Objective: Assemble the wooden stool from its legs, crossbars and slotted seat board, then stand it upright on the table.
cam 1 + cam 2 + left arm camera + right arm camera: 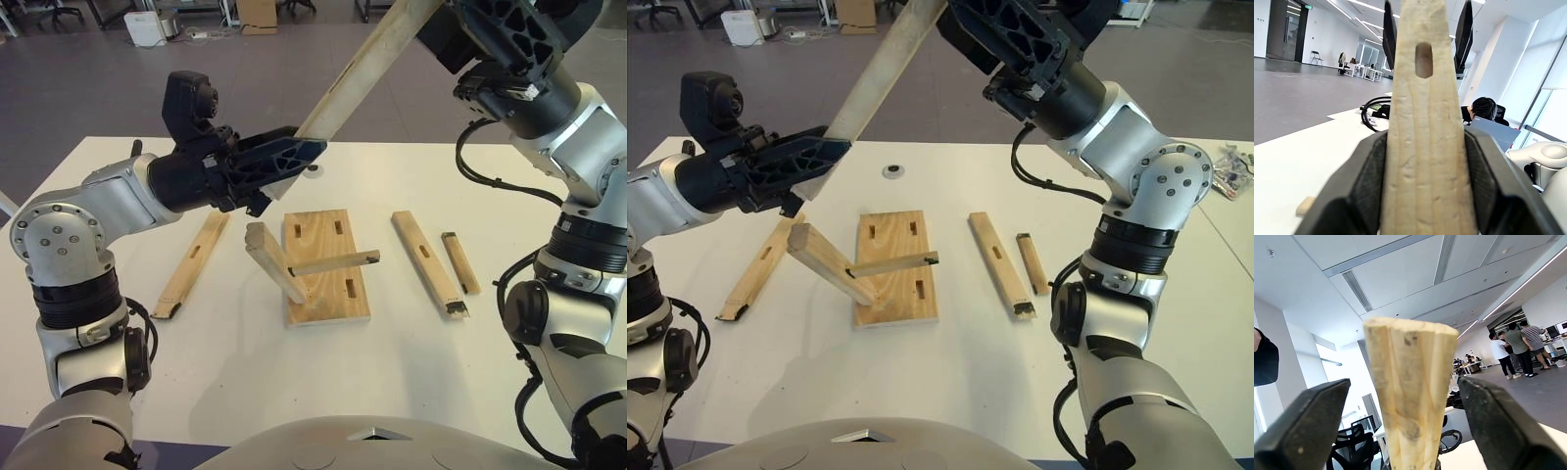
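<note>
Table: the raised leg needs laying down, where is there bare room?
Bare: the table strip nearest the robot, in front of the seat board, and the right side beyond the short crossbar. Crowded: the middle, from the left lying leg across to that crossbar.

The work surface is a white table [441, 392] standing on a grey floor [88, 88], with a cardboard box [257, 14] and a white case [149, 27] on the floor beyond its far edge. The room is an open-plan hall with white walls [1261, 24], a dark doorway [1290, 32], tall windows [1547, 93], and white desks [1369, 73] with office chairs [1316, 58]. The white ceiling [1400, 279] carries 2 slatted vents [1356, 289] and linear light strips [1528, 281].
</note>
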Robot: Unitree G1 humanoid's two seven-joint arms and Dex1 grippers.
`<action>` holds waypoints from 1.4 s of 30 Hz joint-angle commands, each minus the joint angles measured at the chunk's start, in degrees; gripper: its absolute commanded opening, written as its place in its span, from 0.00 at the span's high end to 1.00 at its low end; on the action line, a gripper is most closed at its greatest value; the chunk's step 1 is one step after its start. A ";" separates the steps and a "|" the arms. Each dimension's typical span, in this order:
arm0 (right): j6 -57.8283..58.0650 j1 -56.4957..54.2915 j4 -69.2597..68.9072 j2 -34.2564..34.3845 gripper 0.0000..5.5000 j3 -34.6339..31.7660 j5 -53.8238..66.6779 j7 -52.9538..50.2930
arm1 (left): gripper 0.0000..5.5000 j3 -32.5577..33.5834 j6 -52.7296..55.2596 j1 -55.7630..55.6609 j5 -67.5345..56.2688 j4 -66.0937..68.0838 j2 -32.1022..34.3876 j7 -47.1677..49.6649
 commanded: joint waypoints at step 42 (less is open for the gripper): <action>-37.65 34.01 -2.56 -15.19 0.62 6.63 -43.50 54.55 | 0.42 4.60 -29.90 34.98 33.30 7.76 -9.70 -2.58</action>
